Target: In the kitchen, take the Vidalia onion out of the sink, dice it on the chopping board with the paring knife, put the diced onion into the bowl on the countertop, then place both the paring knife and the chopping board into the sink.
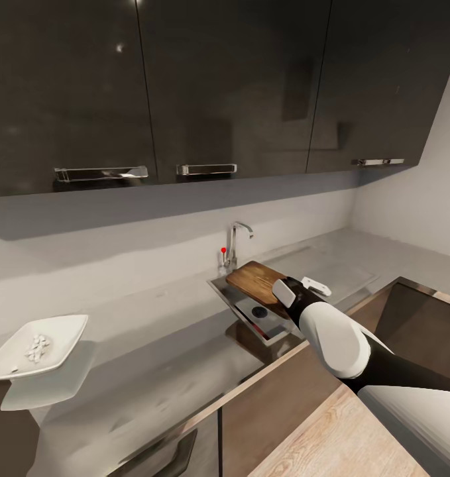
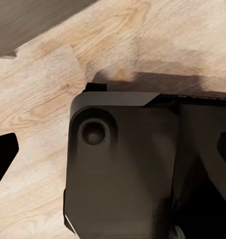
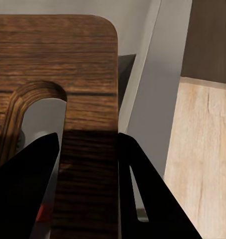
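My right gripper (image 3: 88, 164) is shut on the short edge of the brown wooden chopping board (image 1: 256, 280). The board is held tilted over the steel sink (image 1: 219, 286), next to the chrome tap (image 1: 235, 244). In the right wrist view both black fingers (image 3: 30, 184) clamp the board (image 3: 68, 64) beside its handle slot. A red sliver of the paring knife (image 3: 43, 214) shows in the basin beneath, mostly hidden. The white bowl (image 1: 65, 328) stands at the far left of the countertop (image 1: 152, 344) with the diced onion (image 1: 38, 347) in it. My left gripper (image 2: 113, 154) hangs open over the wood floor.
Dark upper cabinets (image 1: 218, 86) with chrome handles hang above the backsplash. A dark cabinet front is at the right. A small white part of my right gripper shows past my right wrist. My own dark base (image 2: 122, 169) is below the left gripper.
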You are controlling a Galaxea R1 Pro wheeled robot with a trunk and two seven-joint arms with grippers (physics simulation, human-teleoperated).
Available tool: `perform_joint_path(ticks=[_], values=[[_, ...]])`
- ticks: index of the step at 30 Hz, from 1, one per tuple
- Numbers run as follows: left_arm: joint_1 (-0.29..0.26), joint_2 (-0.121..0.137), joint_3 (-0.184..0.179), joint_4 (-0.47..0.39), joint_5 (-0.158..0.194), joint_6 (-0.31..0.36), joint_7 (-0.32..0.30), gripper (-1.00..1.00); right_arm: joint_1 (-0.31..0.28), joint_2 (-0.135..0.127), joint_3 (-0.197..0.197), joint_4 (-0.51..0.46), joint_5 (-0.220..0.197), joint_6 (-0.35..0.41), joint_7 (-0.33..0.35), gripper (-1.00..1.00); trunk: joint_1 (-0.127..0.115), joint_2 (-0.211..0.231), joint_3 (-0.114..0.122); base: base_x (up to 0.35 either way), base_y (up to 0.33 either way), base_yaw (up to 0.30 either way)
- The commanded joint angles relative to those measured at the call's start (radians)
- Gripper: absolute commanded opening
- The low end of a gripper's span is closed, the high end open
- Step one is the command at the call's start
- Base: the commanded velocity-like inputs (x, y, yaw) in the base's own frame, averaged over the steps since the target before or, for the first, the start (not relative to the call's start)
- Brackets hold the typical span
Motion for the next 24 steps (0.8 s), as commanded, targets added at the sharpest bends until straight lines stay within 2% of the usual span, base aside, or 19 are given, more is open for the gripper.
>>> perform_joint_path(ticks=[1,4,7,12,24], values=[[-0.002,-0.002,-0.001,0.005,0.007,-0.008,0.001,1.0,-0.001,0.001,-0.009,-0.003,0.007,0.01,-0.006,-1.0,0.0,-0.001,-0.002,0.0,0.0,0.0],[-0.002,-0.005,-0.001,0.004,0.007,-0.007,0.001,1.0,-0.001,0.001,-0.04,-0.005,-0.057,0.008,-0.054,-1.0,0.0,-0.001,-0.002,0.0,0.0,0.0],[-0.002,-0.008,-0.001,0.003,0.007,-0.007,0.001,1.0,-0.001,0.001,-0.047,-0.005,-0.092,0.005,-0.088,-1.0,0.0,-0.001,-0.002,0.0,0.0,0.0],[-0.002,-0.013,-0.001,0.004,0.007,-0.006,0.001,1.0,-0.001,0.001,-0.049,-0.004,-0.104,0.004,-0.101,-1.0,0.0,-0.001,-0.002,0.0,0.0,0.0],[-0.002,-0.014,-0.001,0.003,0.007,-0.006,0.001,1.0,-0.001,0.001,-0.046,-0.002,-0.103,0.003,-0.102,-1.0,0.0,-0.001,-0.014,0.003,0.0,0.0]])
